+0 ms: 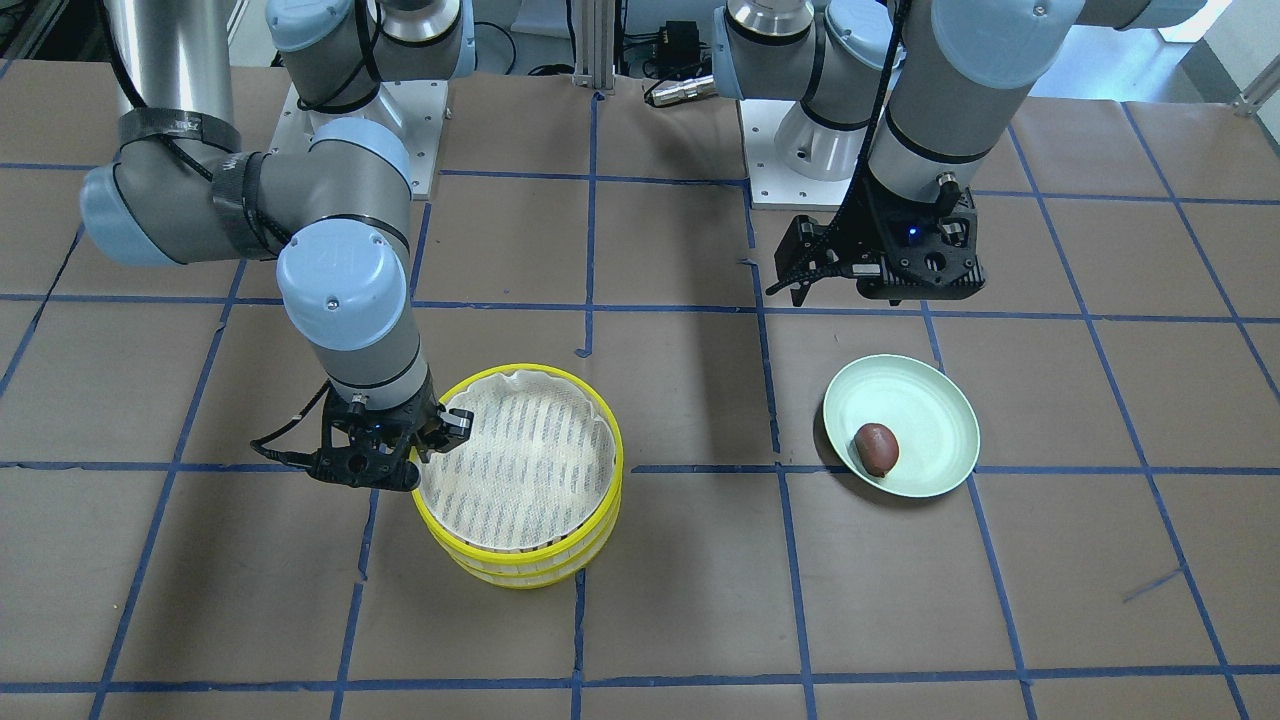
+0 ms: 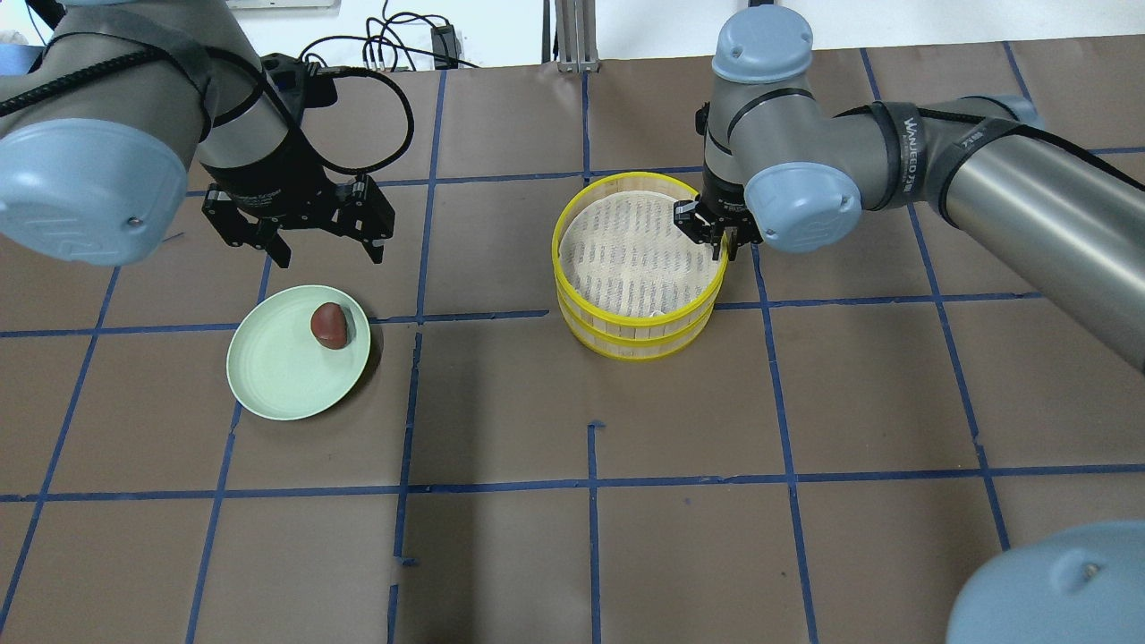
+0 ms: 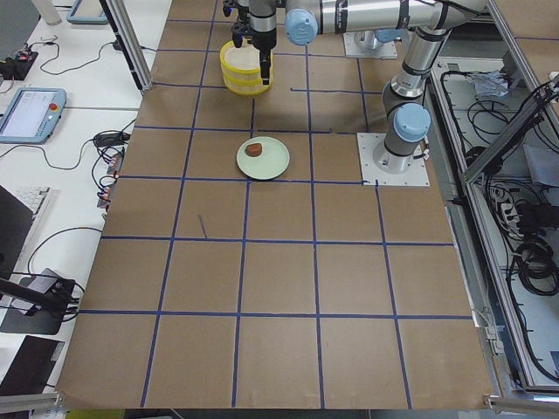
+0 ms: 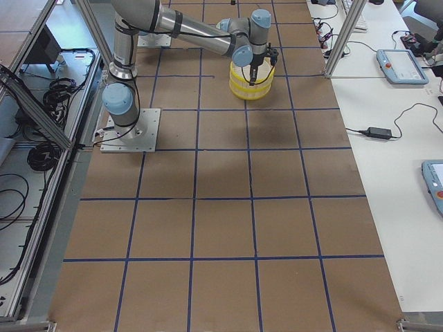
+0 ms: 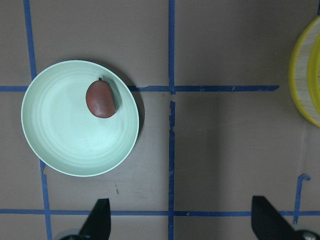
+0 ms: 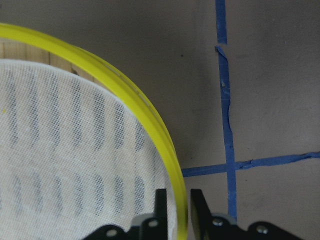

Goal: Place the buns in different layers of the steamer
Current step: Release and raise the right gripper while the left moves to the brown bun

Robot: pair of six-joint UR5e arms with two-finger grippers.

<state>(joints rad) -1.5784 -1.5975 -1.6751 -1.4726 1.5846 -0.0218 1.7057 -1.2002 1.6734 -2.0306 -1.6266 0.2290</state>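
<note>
Reddish-brown, the oval bun is seen at 1 o'clock on the pale green round plate, nearest on the brown paper-covered counter, its long axis run from 12 to 6. Farther off, at the plate's 3 o'clock, two yellow-rimmed steamer tiers are stacked. The right gripper is letting go of the top rim at 3 o'clock. The left gripper is held spread and empty, the bun at its 6 o'clock; the left arm is judged nearer. No white bun can be made out.
</note>
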